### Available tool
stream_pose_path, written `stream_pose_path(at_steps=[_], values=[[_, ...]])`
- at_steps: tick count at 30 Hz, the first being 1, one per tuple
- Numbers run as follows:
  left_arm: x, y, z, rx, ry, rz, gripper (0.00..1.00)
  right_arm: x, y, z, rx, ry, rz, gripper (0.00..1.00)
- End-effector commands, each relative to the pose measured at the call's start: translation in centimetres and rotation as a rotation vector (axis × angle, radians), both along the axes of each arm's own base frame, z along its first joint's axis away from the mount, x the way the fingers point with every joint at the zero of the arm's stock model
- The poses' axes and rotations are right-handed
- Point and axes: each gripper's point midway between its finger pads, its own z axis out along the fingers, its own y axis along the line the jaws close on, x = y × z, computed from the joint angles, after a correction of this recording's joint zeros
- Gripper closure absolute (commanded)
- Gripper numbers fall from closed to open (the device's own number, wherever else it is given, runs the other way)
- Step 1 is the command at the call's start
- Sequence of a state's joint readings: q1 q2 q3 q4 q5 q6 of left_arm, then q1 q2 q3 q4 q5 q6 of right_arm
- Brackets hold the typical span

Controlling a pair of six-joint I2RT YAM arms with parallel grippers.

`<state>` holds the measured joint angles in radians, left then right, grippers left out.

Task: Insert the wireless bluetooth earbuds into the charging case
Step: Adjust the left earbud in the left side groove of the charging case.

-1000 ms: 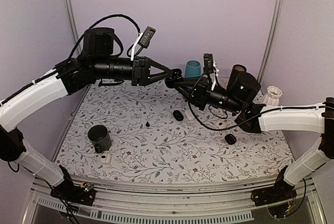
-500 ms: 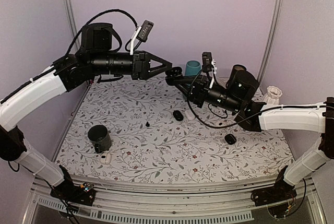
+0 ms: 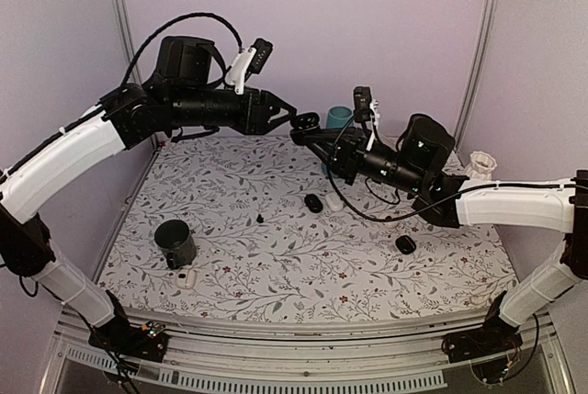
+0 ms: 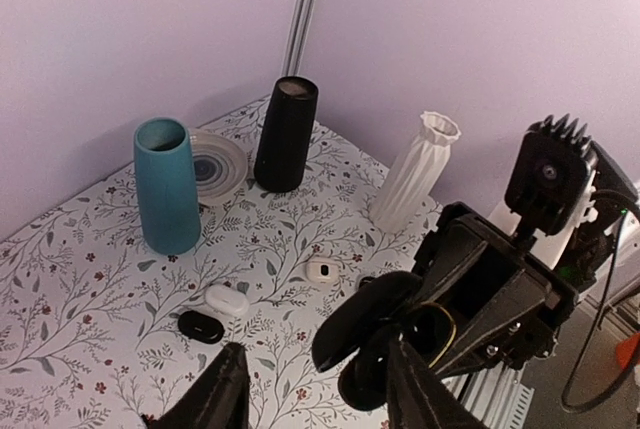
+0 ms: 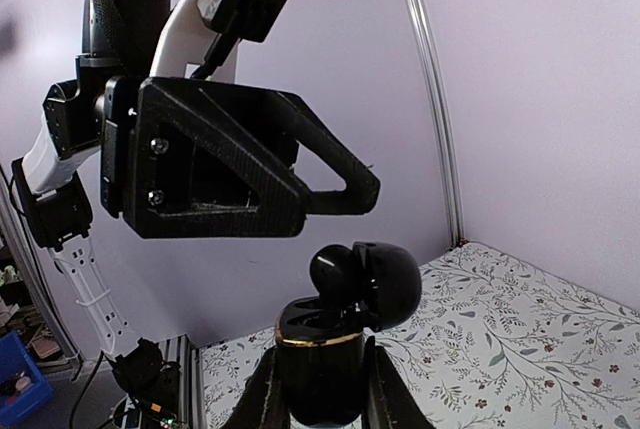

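The charging case (image 5: 320, 359), glossy black with a gold rim, is held up in the air with its lid (image 5: 388, 284) hinged open. My right gripper (image 5: 320, 399) is shut on the case's body. A rounded black lump (image 5: 335, 269) that looks like an earbud stands at the case's mouth. My left gripper (image 4: 315, 399) is open, its fingers (image 4: 215, 399) spread just short of the case (image 4: 375, 314) without touching it. In the top view both grippers meet at the case (image 3: 308, 125), high above the mat. One tiny black earbud (image 3: 260, 219) lies on the mat.
A black cup (image 3: 175, 242) and a white pod (image 3: 188, 279) sit front left. A black pod (image 3: 314, 203), a white pod (image 3: 333, 201) and another black pod (image 3: 405, 244) lie mid-mat. A teal vase (image 4: 167, 184), plate (image 4: 215, 159), black vase (image 4: 285, 134) and white ribbed vase (image 4: 412, 174) stand at the back.
My left gripper's jaws have spread wider and its tips have drawn back slightly from the case. The right gripper has kept its hold and barely moved the case.
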<state>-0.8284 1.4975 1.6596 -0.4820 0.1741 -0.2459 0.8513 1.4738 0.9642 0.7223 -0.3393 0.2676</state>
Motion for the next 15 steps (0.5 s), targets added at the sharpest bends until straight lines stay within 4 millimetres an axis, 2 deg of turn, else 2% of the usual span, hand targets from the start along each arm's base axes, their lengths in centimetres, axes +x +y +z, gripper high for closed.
stream_pose_path(at_steps=[1,7,15], values=[[-0.1,-0.9,-0.1,0.019,-0.018,-0.009,0.50,0.3,0.3,1.7,0.018,-0.036,-0.022,0.97],[-0.1,-1.6,0.1,0.019,-0.027,-0.014,0.41,0.4,0.5,1.6,0.011,-0.038,-0.024,0.97],[0.0,-2.0,0.5,0.008,-0.028,-0.016,0.39,0.4,0.7,1.5,0.004,-0.043,-0.022,0.97]])
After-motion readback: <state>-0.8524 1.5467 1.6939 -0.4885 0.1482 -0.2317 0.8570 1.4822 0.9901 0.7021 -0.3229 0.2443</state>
